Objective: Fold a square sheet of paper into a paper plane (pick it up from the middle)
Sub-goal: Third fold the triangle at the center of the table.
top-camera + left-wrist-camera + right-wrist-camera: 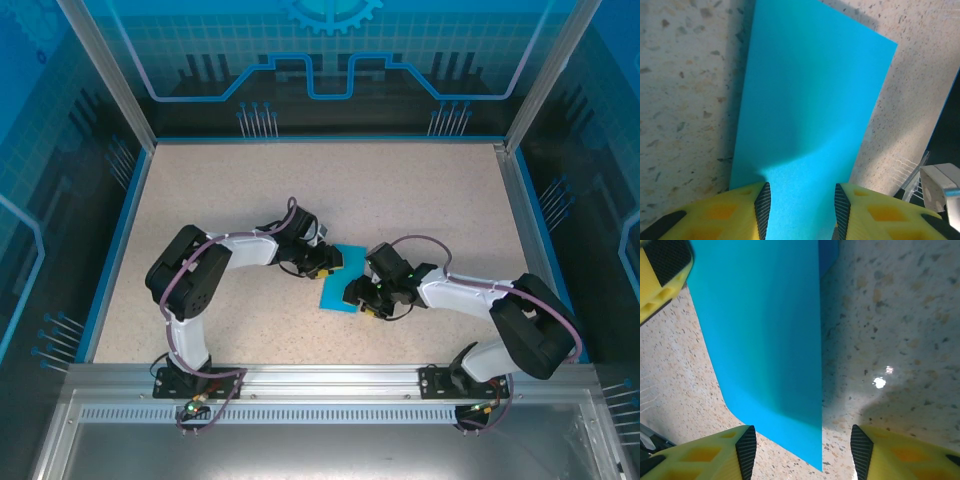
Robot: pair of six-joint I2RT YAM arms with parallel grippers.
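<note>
The square sheet of paper (338, 287) is teal-blue and sits mid-table between my two grippers. My left gripper (335, 262) is at its left edge. In the left wrist view the paper (810, 100) runs up between the yellow fingers (762, 206), which stand apart with the sheet bowing across the gap of the gripper (801, 207). My right gripper (358, 297) is at the near edge. In the right wrist view the gripper (802, 450) is open, and a corner of the paper (760, 330) reaches between its fingers. The paper's straight right edge is lifted and casts a shadow on the table.
The speckled beige table (230, 200) is ringed by a blue rim and glass walls (320, 60). A finger of the left gripper (660, 270) shows at the top left of the right wrist view, close to the paper's far corner. Both arms crowd the middle.
</note>
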